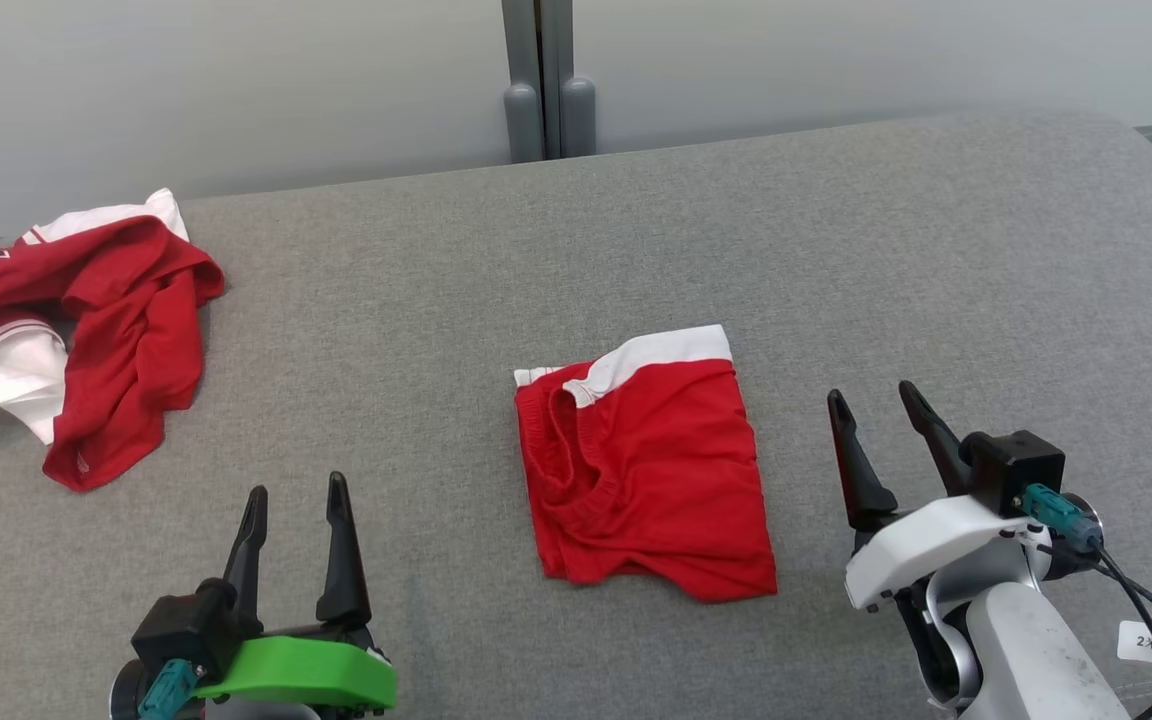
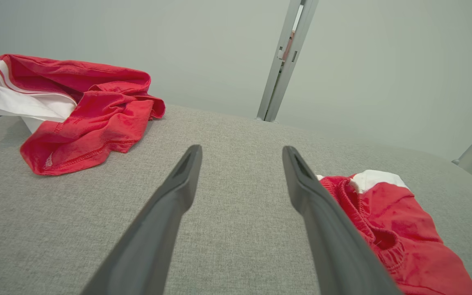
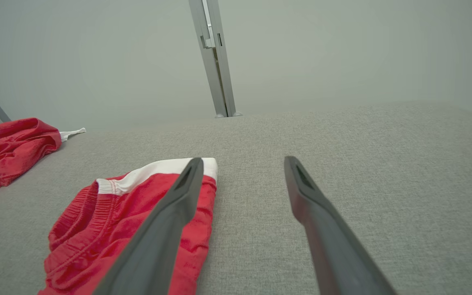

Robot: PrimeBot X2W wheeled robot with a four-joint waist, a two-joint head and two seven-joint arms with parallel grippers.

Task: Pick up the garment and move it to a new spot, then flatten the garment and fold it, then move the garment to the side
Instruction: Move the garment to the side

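The garment (image 1: 651,465), red shorts with a white band, lies folded into a rough rectangle in the middle of the grey table (image 1: 416,290). It also shows in the left wrist view as the garment (image 2: 400,229) and in the right wrist view as the garment (image 3: 109,221). My left gripper (image 1: 296,495) stands open to the garment's left, apart from it, with nothing between its fingers. My right gripper (image 1: 878,400) stands open to the garment's right, also apart and empty. In the wrist views the left gripper (image 2: 241,149) and right gripper (image 3: 242,160) point over bare cloth.
A crumpled heap of red and white clothes (image 1: 76,320) lies at the table's far left. A grey post (image 1: 546,80) rises behind the table against a pale wall. Bare grey table surface stretches to the right and behind the garment.
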